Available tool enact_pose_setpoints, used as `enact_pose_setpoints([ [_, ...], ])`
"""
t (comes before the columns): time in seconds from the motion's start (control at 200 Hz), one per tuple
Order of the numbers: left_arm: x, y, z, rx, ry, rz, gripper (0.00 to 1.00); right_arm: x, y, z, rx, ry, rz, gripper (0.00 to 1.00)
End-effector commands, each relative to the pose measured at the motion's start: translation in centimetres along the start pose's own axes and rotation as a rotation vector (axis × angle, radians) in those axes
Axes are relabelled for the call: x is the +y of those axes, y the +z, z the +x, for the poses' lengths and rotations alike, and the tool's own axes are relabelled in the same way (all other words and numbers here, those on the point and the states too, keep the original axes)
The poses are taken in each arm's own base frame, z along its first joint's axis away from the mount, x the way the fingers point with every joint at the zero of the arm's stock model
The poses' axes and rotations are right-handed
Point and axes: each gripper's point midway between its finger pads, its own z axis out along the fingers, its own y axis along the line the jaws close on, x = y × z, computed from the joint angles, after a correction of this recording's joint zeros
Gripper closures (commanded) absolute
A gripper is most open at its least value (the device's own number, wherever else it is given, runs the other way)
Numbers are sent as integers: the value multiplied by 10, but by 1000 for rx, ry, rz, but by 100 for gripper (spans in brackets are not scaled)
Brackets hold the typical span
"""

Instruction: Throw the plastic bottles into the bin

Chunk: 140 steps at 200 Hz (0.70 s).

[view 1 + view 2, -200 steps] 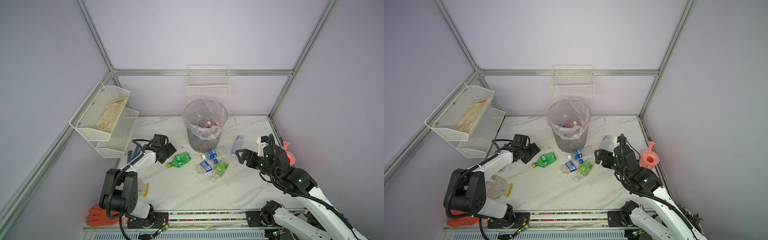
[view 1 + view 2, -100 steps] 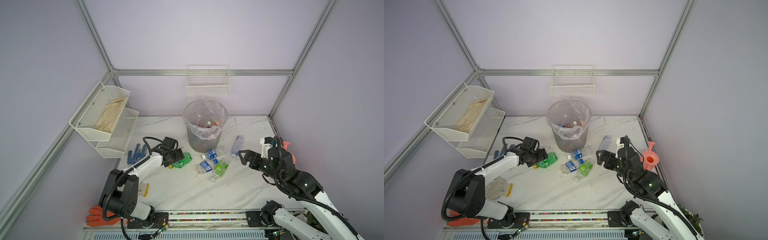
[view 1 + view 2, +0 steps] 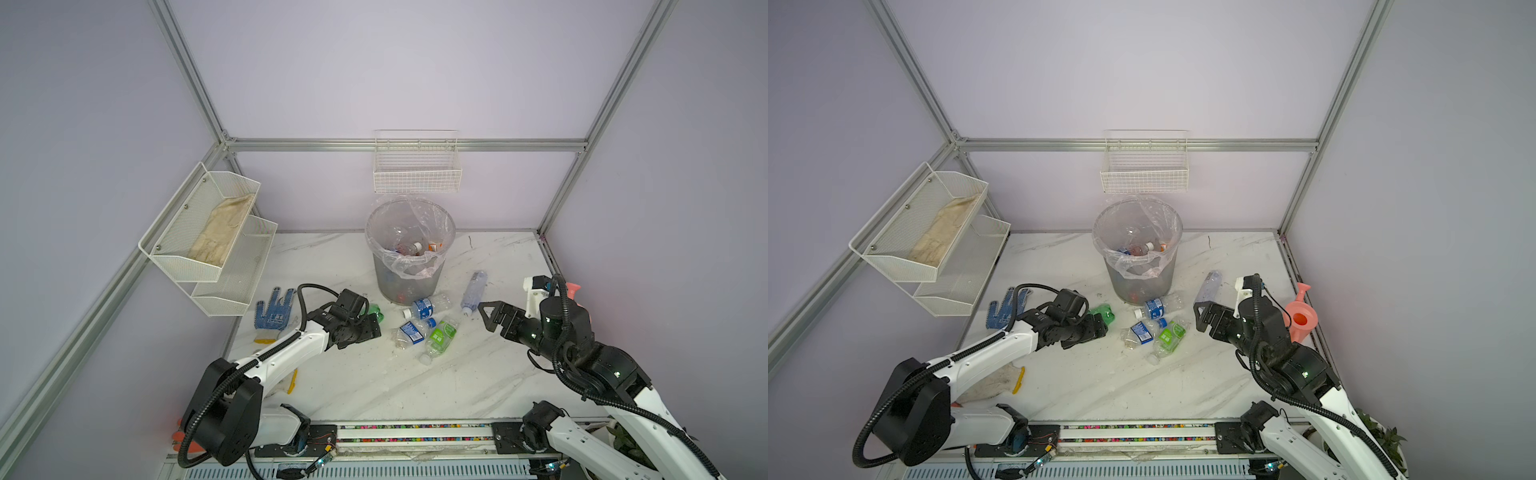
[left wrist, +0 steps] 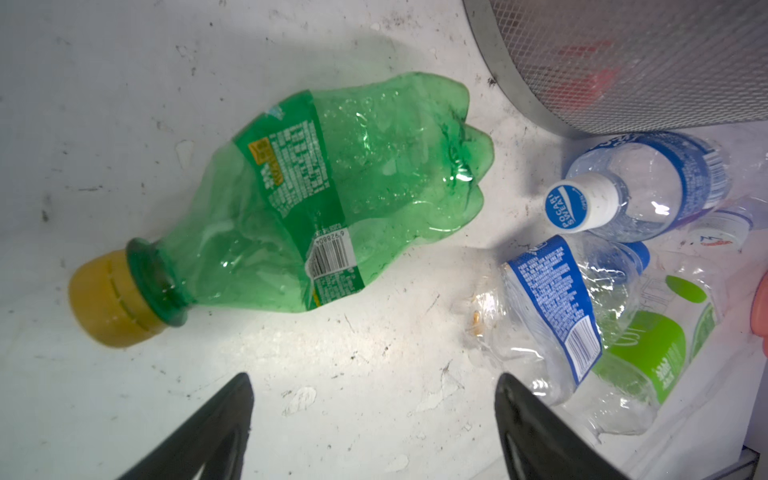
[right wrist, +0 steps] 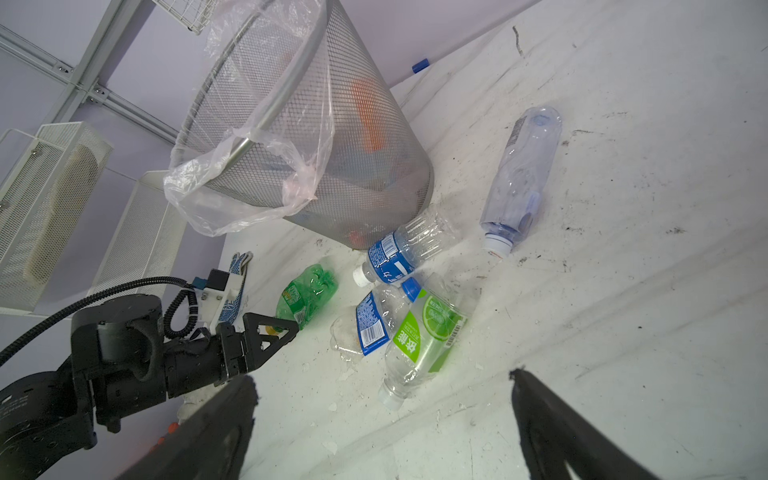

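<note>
Desk (image 3: 374,386) with the bin (image 3: 409,257) standing at its rear centre, several bottles inside it.

Left tool (image 4: 374,376): jaws spread wide and empty, just short of the green bottle (image 4: 324,199), which lies crushed on its side on the desk near the bin's foot.

Right tool (image 5: 382,375): jaws fully apart and empty, facing four more plastic bottles (image 5: 415,328) lying before the bin.

Suggested grasp: the green bottle lies nearly along the line between the left jaws, so turn the wrist to straddle its labelled waist, not the yellow cap (image 4: 112,299). The dented wall will likely yield, so seat it deep.

Obscured: in both top views the left tool covers all but the green bottle's base. Mesh and bag blur the bin's contents, so no count is possible.
</note>
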Motion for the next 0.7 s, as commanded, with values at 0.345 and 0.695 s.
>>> enact_pose_setpoints([
  [0.345, 38, -29, -62, -161, -80, -67, 4, -2, -7, 2, 3, 15, -7, 3],
  [0.695, 33, 3, -63, -66, -77, -9, 4, -7, -8, 5, 4, 9, 7, 3],
])
